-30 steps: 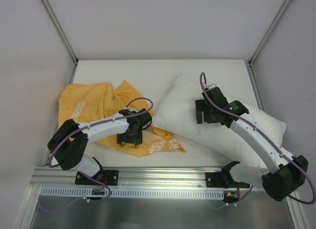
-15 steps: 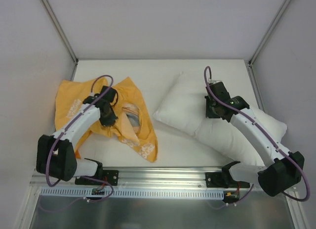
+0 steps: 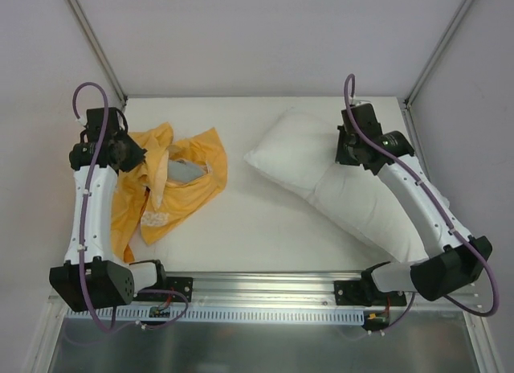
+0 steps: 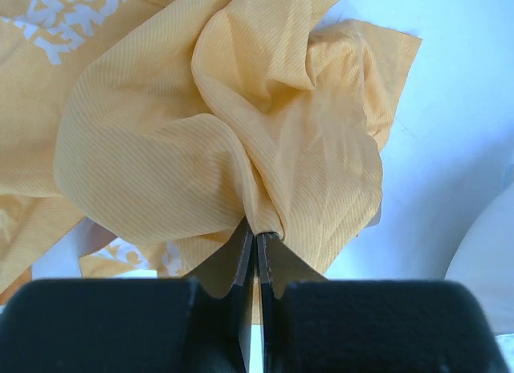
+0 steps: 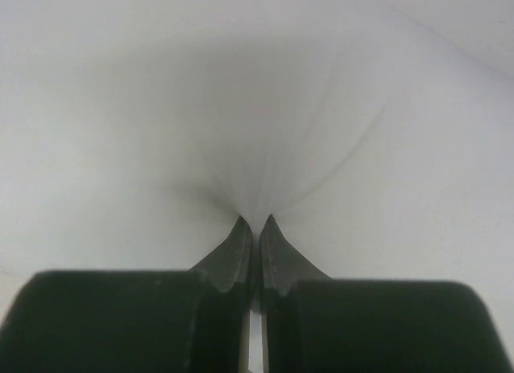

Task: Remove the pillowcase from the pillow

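The left gripper (image 4: 257, 232) clamps a fold of the pillowcase (image 3: 173, 188), bunched at the table's (image 3: 257, 236) left edge. The right gripper (image 5: 255, 224) pinches the pillow (image 3: 309, 176), lying uncovered toward the right edge.

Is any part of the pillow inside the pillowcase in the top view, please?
No, the pillowcase lies crumpled at the left, apart from the bare white pillow.

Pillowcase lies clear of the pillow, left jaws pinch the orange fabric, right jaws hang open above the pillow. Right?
Not quite: the right wrist view shows the right jaws shut, pinching a fold of the pillow. The rest, about the pillowcase and left jaws, stands.
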`<state>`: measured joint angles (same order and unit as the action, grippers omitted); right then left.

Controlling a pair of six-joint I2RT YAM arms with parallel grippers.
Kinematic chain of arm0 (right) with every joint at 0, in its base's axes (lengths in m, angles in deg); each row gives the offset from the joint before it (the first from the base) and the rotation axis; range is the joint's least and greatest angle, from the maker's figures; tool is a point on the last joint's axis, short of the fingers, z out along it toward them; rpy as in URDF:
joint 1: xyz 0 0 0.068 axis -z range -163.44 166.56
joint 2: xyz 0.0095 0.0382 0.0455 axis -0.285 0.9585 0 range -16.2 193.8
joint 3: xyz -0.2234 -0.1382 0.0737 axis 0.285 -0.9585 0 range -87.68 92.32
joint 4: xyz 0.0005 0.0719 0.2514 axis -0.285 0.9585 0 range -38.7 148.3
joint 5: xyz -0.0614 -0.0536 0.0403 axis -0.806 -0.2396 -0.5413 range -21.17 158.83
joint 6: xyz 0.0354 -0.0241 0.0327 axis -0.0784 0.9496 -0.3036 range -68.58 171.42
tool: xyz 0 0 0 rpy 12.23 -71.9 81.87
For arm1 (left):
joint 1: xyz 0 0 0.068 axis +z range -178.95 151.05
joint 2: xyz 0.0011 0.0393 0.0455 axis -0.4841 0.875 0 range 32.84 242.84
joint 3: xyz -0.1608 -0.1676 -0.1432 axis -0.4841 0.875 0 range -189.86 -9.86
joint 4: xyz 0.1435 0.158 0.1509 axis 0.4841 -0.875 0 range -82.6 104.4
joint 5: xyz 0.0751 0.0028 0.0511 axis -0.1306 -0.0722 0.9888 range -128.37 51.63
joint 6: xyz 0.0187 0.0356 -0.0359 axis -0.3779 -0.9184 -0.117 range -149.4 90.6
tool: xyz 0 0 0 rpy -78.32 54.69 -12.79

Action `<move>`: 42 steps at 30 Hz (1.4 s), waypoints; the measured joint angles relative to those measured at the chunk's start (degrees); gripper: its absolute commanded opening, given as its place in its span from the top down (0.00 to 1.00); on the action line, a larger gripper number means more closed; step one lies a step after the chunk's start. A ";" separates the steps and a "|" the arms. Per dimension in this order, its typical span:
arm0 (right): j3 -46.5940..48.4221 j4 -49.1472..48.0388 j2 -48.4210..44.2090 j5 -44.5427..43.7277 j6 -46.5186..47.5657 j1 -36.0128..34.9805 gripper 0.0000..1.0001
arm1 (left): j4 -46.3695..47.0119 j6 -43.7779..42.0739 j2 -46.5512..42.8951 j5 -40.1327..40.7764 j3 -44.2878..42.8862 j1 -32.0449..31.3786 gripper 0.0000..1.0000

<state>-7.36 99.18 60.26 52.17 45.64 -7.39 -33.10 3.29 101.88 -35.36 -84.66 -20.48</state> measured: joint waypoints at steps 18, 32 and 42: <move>13.73 -2.25 17.27 4.13 -1.68 0.31 0.01 | -4.26 -5.64 0.70 -5.79 -4.15 1.75 0.01; -2.12 -2.21 -15.82 -4.92 -0.76 0.61 0.04 | -5.53 -7.37 -9.11 -6.97 0.59 -1.31 0.01; -9.81 3.13 -26.64 -14.12 -0.76 0.74 0.04 | -5.55 -7.91 -13.11 -7.76 4.39 -17.66 0.01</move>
<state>-17.18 102.30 33.62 38.05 44.87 -6.64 -38.65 -4.62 88.76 -43.12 -80.27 -38.14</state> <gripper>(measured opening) 0.967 0.986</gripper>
